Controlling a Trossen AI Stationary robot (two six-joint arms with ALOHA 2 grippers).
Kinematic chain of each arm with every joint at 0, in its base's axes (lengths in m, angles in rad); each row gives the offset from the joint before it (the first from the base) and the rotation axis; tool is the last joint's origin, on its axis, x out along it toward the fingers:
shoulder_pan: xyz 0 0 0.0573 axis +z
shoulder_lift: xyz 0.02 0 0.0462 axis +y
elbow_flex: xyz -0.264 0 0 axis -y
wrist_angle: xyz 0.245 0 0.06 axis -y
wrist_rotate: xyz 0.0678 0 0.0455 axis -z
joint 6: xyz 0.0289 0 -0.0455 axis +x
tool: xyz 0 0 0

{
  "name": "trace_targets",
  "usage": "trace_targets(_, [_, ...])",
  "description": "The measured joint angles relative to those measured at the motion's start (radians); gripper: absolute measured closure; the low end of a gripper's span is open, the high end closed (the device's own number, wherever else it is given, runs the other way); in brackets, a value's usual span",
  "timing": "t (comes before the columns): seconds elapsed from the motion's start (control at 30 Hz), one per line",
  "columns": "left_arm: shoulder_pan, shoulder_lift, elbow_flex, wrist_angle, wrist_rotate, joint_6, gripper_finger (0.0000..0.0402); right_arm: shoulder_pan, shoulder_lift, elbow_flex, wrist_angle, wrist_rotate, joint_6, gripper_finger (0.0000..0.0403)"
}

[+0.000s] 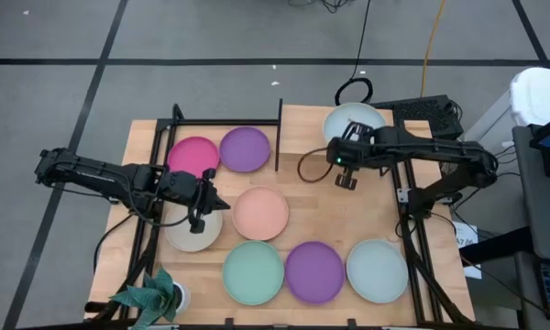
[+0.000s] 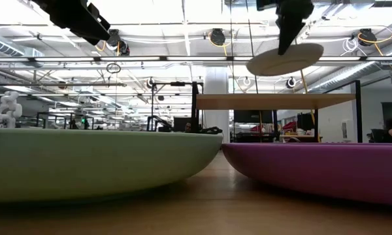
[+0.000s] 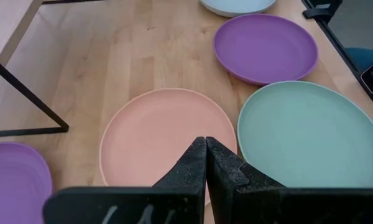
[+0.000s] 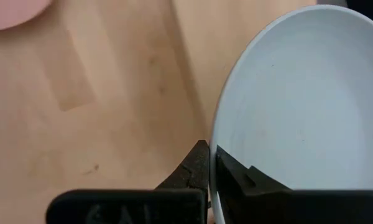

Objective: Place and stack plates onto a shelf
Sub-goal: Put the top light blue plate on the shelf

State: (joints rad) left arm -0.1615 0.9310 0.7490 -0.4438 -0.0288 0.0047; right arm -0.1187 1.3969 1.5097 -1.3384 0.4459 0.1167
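Note:
My right gripper [image 1: 350, 145] is shut on a pale grey-blue plate [image 1: 353, 121] and holds it in the air over the shelf [image 2: 274, 101], a raised light-wood panel right of a black upright [image 1: 280, 133]. My left gripper [image 1: 222, 200] is shut and empty. It hovers by the near-left rim of the peach plate [image 3: 165, 134] and partly over the beige plate [image 1: 191, 231]. Magenta [image 1: 194, 156] and purple [image 1: 246, 148] plates lie flat left of the upright. Mint [image 1: 253, 271], purple [image 1: 314, 272] and grey-blue [image 1: 377, 269] plates lie flat along the near edge. My right gripper pinches the grey-blue plate by its rim [image 4: 216, 140], one finger on the upper face and one beneath. The fingers [image 2: 286, 36] slant down onto it from above and from the near side. The plate [image 2: 284, 60] is lifted clear above the shelf and slightly tilted.
A black frame [image 1: 170, 128] stands around the far-left corner, and black rails run along both sides of the table. A small potted plant [image 1: 151, 298] sits at the near-left corner. A cable loop [image 1: 312, 170] lies beside the right gripper. Bare wood shows between the peach plate and the right rail.

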Motion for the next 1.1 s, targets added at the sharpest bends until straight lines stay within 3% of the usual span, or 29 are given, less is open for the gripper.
trace_targets(0.5, [-0.024, 0.000, 0.000, 0.005, 0.000, -0.004, 0.0396, -0.198, -0.163, -0.319, 0.253, -0.005, -0.085, 0.0403])
trace_targets(0.67, [-0.024, 0.000, 0.000, 0.008, 0.000, -0.005, 0.0396, -0.246, -0.174, -0.402, 0.329, -0.057, -0.113, 0.0400])
trace_targets(1.1, [-0.024, 0.000, 0.000, 0.008, 0.000, -0.005, 0.0396, -0.287, -0.175, -0.439, 0.387, -0.053, -0.116, 0.0397])
